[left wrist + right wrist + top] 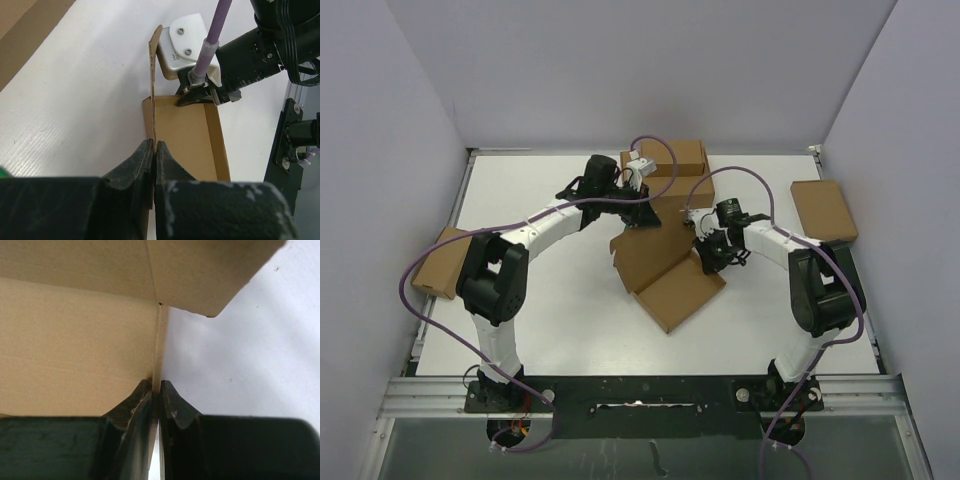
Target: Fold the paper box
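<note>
The paper box is a brown die-cut mailer lying partly folded at the table's centre, with one large flap raised toward the back left. My left gripper is at the box's far side. In the left wrist view it is shut on the edge of the box's raised lid. My right gripper is at the box's right side. In the right wrist view it is shut on an upright wall edge. The box's inner panel lies flat in front of the two grippers.
A brown cardboard box stands behind the left gripper at the back. Another brown box lies at the right table edge, and one at the left edge. Purple cables loop over both arms.
</note>
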You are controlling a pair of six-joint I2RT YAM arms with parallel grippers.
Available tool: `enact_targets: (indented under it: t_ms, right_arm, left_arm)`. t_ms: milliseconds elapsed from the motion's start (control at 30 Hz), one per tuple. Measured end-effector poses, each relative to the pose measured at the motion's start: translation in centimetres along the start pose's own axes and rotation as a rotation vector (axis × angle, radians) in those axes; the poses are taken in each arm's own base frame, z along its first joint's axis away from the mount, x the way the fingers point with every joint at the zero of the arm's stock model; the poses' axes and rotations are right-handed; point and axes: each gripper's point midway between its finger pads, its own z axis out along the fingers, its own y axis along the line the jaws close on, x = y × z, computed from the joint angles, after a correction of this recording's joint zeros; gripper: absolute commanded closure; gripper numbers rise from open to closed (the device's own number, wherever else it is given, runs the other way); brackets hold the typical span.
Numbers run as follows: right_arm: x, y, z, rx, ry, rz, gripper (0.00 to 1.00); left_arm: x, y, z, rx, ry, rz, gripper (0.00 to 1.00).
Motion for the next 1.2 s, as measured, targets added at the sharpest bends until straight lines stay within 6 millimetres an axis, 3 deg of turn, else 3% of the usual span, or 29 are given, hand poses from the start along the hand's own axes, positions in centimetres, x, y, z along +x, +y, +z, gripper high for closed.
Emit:
enact_targets:
  t_ms: [267,600,867,1200]
  right_arm:
    - [-0.1,-1.0,0.0,0.079,0.017,-0.027,0.99]
    - [-0.1,-0.7,-0.2,0.027,-0.013,-0.006,0.73]
    - [-1.1,-0.5,-2.6,-0.030,-0.121,0.028,0.57]
    - [-1.9,0.2,-4.0,-0.133,-0.212,0.050,0.50]
  left_arm:
    - [0.0,-0.1,0.1,0.001,-0.001,0.002,1.00]
    - [-0.1,-0.1,0.1,-0.001,-0.002,-0.002,1.00]
    - [0.0,-0.2,0.1,0.003,0.000,-0.001,1.00]
    - [0.3,-0.8,0.3,0.018,0.010,-0.001,1.00]
